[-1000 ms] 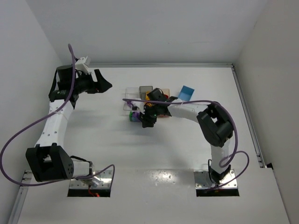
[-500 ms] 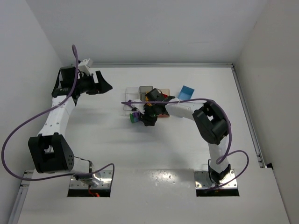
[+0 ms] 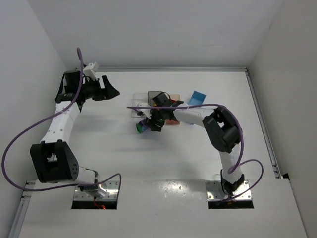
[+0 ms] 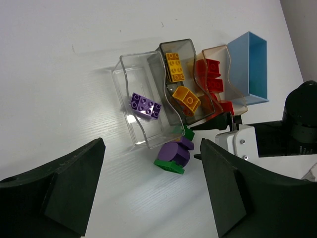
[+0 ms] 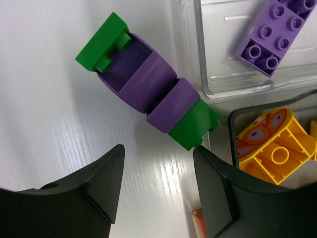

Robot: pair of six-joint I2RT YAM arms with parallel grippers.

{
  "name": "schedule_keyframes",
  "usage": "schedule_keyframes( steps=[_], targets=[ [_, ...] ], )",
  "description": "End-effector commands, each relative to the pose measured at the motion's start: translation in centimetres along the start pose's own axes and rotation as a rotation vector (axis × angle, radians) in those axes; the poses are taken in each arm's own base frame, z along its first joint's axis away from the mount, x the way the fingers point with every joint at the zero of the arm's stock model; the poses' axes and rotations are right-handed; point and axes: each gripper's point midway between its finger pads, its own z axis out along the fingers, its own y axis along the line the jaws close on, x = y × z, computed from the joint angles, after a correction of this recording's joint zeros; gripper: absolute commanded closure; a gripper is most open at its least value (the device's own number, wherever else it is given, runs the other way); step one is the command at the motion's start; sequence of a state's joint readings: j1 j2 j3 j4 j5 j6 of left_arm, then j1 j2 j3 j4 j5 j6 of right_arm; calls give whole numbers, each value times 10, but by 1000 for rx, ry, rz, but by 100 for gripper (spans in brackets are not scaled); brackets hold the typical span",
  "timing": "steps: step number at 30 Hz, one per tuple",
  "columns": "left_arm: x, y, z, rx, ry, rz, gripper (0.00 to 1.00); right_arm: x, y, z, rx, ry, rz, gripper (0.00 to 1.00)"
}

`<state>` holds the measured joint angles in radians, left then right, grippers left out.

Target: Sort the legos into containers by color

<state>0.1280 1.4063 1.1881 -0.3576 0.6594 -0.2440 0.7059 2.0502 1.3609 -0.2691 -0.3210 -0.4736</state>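
Surface: white table (image 3: 148, 163) between plain white walls; the four bins sit huddled towards the middle of the far edge.
Bins: clear bin (image 4: 133, 74) holds a purple brick (image 4: 145, 105); grey bin (image 4: 185, 45) holds yellow bricks (image 4: 185, 99); tan bin (image 4: 218, 49) holds red bricks (image 4: 210, 79); light blue bin (image 4: 250, 64) looks empty.
Loose piece: a purple-and-green cluster (image 5: 148, 96), bricks stuck together, lies on the table just beside the clear bin's near wall, with one green end at the grey bin's corner.
Right gripper (image 5: 157, 151): spread wide, holding nothing, poised over the cluster.
Left gripper (image 4: 151, 144): spread wide and empty, hovering near the far left corner, well apart from the bins.
Risk, colours: lifted whole, the cluster would carry green into a purple bin, or the reverse.
Risk, crowding: a finger closing beside the bin walls could catch or shove a bin.
Risk, grip: the cluster lies askew to the jaws, so a pinch could twist it or snap it apart.
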Motion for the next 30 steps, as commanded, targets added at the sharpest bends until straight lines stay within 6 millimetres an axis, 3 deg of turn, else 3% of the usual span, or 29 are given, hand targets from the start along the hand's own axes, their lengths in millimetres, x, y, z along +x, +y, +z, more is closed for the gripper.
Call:
schedule_keyframes(
  steps=[1, 7, 9, 17, 18, 19, 21, 22, 23, 24, 26, 27, 30],
  targets=[
    [-7, -1, -2, 16, -27, 19, 16, -29, -3, 1, -10, -85, -25, 42],
    [-5, 0, -1, 17, -27, 9, 16, -61, 27, 3, -119, -166, -70, 40],
    [-7, -2, -3, 18, -34, 15, 16, -63, 37, 9, -157, -167, -74, 40],
    [10, -3, -7, 51, 0, 40, 16, -102, 88, 23, -329, -245, -140, 39],
    [23, -8, -12, 69, 51, 35, 16, -105, 88, 22, -336, -252, -149, 39],
    [24, -11, -17, 102, 71, 151, 16, -110, 92, 19, -338, -260, -160, 39],
    [46, -27, -27, 231, 156, 265, 16, -108, 95, 13, -339, -259, -159, 39],
    [71, -28, -39, 278, 244, 356, 16, -106, 91, 7, -324, -254, -144, 38],
    [85, -26, -43, 303, 292, 387, 16, -114, 91, -8, -310, -278, -157, 38],
    [100, -23, -48, 318, 345, 424, 16, -104, 90, -15, -297, -261, -134, 38],
    [142, -19, -68, 418, 496, 523, 15, -104, 85, -33, -259, -273, -128, 36],
    [154, -19, -73, 451, 533, 540, 15, -105, 84, -51, -230, -292, -126, 36],
    [180, -16, -81, 506, 573, 602, 15, -91, 72, -73, -157, -280, -65, 35]
  ],
)
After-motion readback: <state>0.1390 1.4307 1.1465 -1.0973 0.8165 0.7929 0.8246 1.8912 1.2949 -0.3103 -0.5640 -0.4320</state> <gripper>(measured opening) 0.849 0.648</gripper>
